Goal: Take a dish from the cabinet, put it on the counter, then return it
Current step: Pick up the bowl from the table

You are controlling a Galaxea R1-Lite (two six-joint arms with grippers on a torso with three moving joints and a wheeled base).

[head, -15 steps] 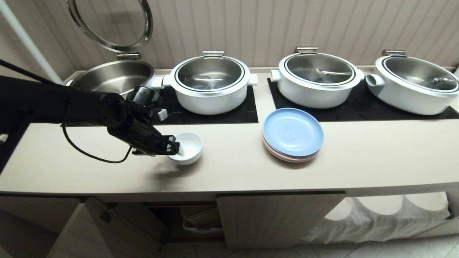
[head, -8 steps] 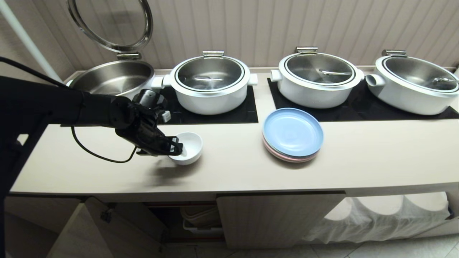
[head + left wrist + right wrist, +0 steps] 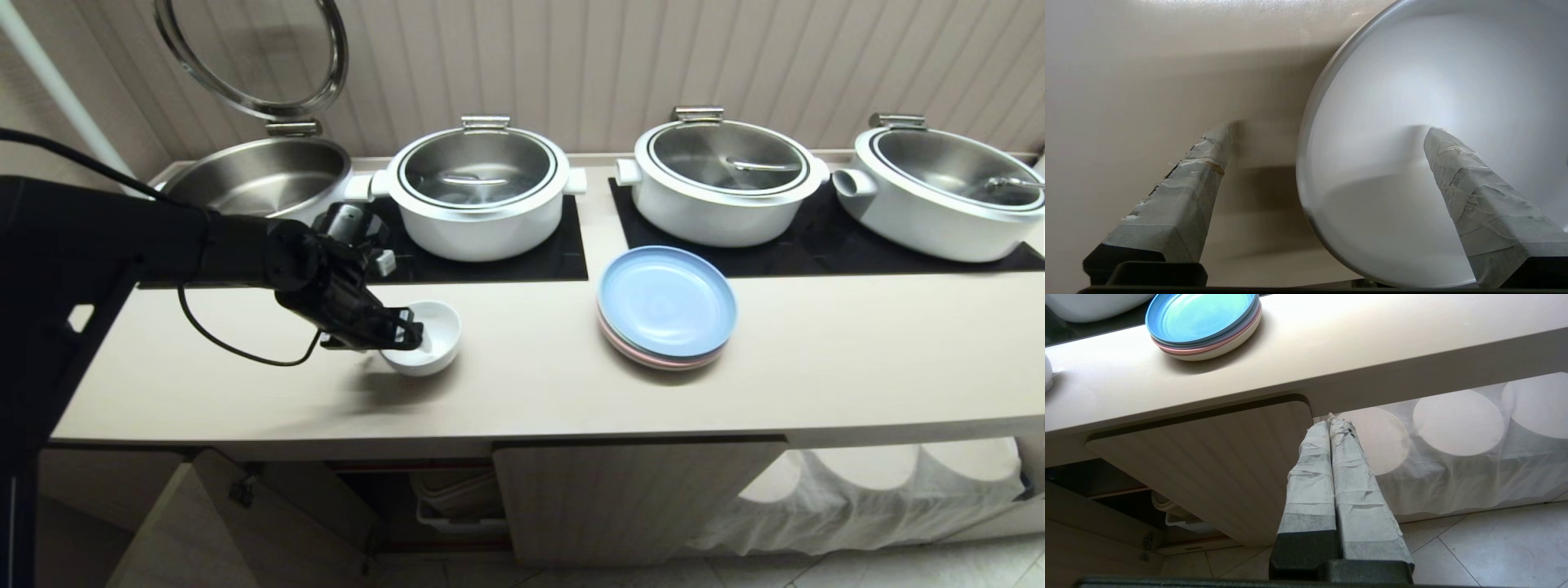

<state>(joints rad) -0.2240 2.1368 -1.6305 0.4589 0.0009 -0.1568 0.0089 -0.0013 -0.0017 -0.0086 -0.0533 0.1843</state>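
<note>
Just one bowl [image 3: 431, 347] on counter [image 3: 531, 384]

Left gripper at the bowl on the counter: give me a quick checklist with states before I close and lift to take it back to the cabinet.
1. Bowl sits upright on the counter: ok.
2. Left gripper open, jaws wide: ok.
3. Fingers straddle the bowl's rim, one finger inside, the other outside over the counter: ok.
4. Fingers touching the rim yet: cannot tell.
5. Stack of plates stands apart from the bowl, to its right: ok.
6. Cabinet door open below the bowl: ok; free shelf spot inside: cannot tell.
7. Right gripper shut, parked low before the closed cabinet door: ok.
</note>
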